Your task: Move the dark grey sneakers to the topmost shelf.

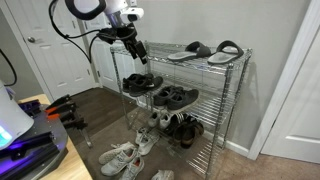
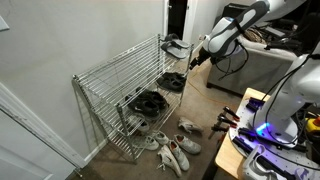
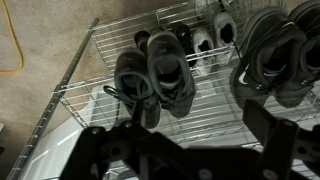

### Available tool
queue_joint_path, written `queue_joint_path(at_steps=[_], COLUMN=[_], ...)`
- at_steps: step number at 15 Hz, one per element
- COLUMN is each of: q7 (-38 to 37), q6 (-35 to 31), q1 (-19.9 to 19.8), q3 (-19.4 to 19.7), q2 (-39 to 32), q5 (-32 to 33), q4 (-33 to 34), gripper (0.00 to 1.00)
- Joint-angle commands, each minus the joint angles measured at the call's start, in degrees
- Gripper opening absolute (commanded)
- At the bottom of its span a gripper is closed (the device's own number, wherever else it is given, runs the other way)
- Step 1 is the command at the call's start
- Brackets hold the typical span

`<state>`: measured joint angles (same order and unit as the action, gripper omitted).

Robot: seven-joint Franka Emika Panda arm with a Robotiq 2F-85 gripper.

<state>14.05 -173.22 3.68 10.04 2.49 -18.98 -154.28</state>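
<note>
The dark grey sneakers (image 1: 140,84) stand side by side on the second tier of the chrome wire rack. They also show in an exterior view (image 2: 175,80) and fill the middle of the wrist view (image 3: 155,75). The topmost shelf (image 1: 170,57) is a silver mesh panel, seen in both exterior views (image 2: 125,65). My gripper (image 1: 138,54) hangs at the rack's end, above the sneakers and about level with the top tier; it also shows in an exterior view (image 2: 196,58). In the wrist view its dark fingers (image 3: 180,128) are spread wide with nothing between them.
Flat grey slippers (image 1: 212,50) lie on the far part of the top shelf. A black pair (image 1: 176,97) sits beside the sneakers on the second tier. White and pale shoes (image 1: 125,155) lie on the lowest tier and the floor. A desk with gear (image 1: 30,140) stands nearby.
</note>
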Motion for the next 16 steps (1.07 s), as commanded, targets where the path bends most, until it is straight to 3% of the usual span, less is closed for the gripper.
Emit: queue_joint_path(at_steps=[1, 2, 3, 11, 16], q7=[7.8, 9.4, 5.0, 5.4, 10.5], q6=[-0.3, 0.8, 0.1, 0.1, -14.1], q1=[2.4, 2.2, 2.1, 2.2, 1.1], q3=[-0.2, -0.5, -0.2, -0.1, -2.9], q2=[-5.2, -6.1, -3.5, -4.7, -8.9], q5=[-8.9, -10.4, -6.6, -7.0, -14.8], q4=[4.8, 5.9, 3.5, 4.4, 5.5], gripper=[1.00, 1.00, 1.00, 1.00, 1.00])
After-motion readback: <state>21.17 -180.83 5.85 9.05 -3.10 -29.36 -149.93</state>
